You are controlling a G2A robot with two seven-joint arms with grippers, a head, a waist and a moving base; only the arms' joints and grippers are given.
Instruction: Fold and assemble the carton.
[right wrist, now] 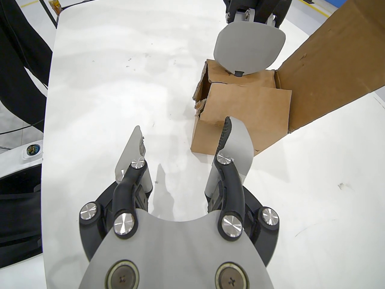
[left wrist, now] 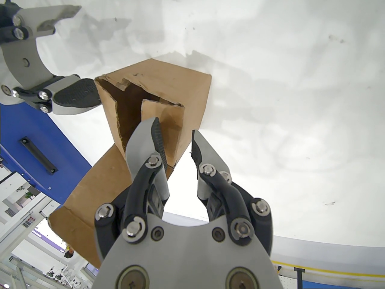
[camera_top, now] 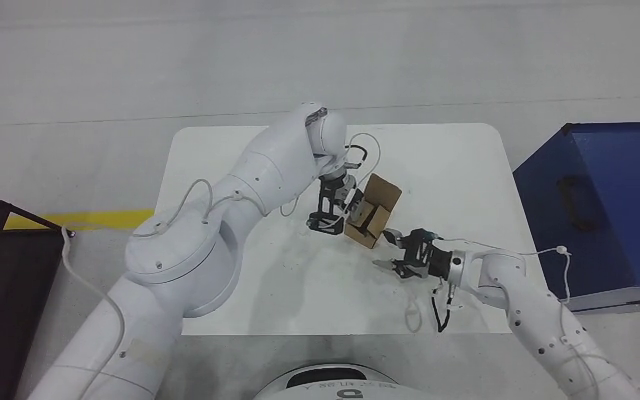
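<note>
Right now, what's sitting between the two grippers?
The carton, one flap raised, lies between the left gripper and the right gripper. The top view shows it, with a gripper on either side.

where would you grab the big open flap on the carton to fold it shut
Probably near the free outer edge of the big flap, away from its hinge on the carton. It stands raised, leaning outward, a thin sheet, so come from above with one gripper finger on each face.
</note>
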